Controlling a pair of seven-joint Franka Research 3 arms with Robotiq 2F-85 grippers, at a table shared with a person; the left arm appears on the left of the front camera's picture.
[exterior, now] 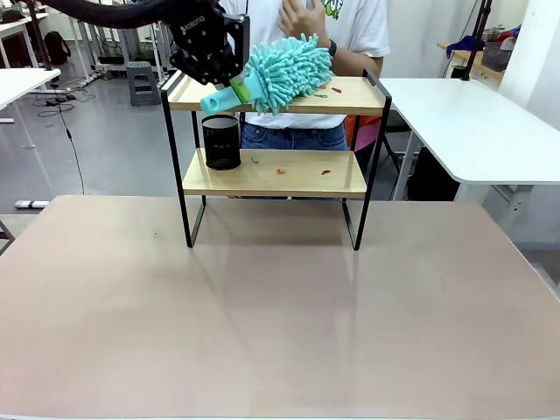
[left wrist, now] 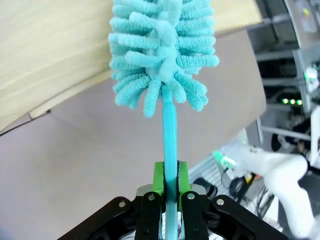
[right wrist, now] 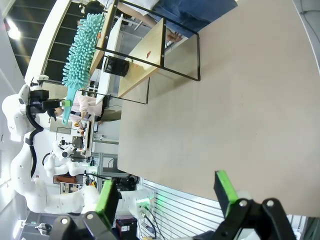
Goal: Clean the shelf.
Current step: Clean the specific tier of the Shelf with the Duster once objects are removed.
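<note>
Table (exterior: 262, 315) in foreground; shelf (exterior: 302, 184) stood at its far edge. Duster (exterior: 284, 70) handle clamped in left gripper (left wrist: 171, 178), head over top board. Right gripper (right wrist: 166, 191) spread, empty. Step judged: top-board sweep. Next: head to be drawn across crumbs (exterior: 325, 90) beside it.

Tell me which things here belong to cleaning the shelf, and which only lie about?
Belong to the job:
- shelf
- teal microfiber duster, clamped in the left gripper
- small scraps on both boards

Only about:
- black mesh cup on the lower board
- right gripper, open and holding nothing
</note>
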